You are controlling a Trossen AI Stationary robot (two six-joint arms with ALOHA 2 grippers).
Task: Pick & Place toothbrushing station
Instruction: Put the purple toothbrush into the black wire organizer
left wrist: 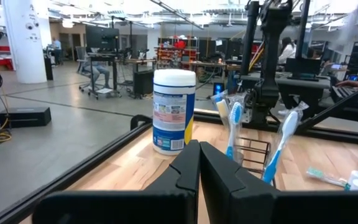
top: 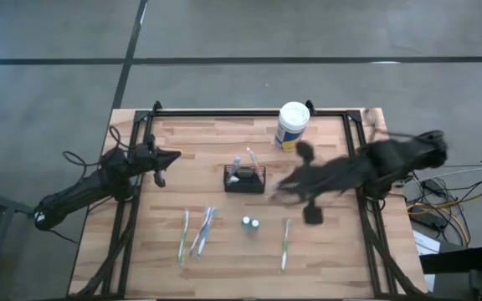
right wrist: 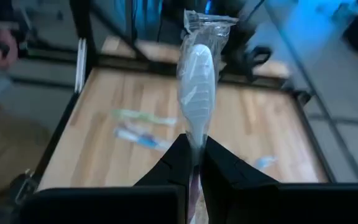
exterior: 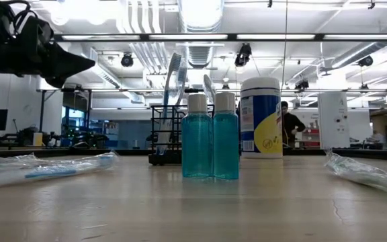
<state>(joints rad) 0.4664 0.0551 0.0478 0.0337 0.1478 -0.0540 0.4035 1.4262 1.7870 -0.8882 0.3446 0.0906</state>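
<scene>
The right tool (right wrist: 194,163) is clenched on a wrapped toothbrush (right wrist: 194,81), which stands up from between its fingers in the right wrist view. In the high view that arm is blurred above the counter (top: 224,267), just right of the caddy (top: 244,178), so the carry step is judged to be in hand. The caddy sits near the counter's middle, in front of the white canister (top: 292,125), and three brushes (left wrist: 234,118) already stand in it. The left tool (left wrist: 199,163) is closed on nothing and waits at the counter's left edge. The next move calls for the brush to be brought over the caddy's open top, kept upright, lowered clear of the three standing brushes, and then let go. Other wrapped brushes (top: 199,232) and two small bottles (exterior: 212,138) lie nearer the front.
</scene>
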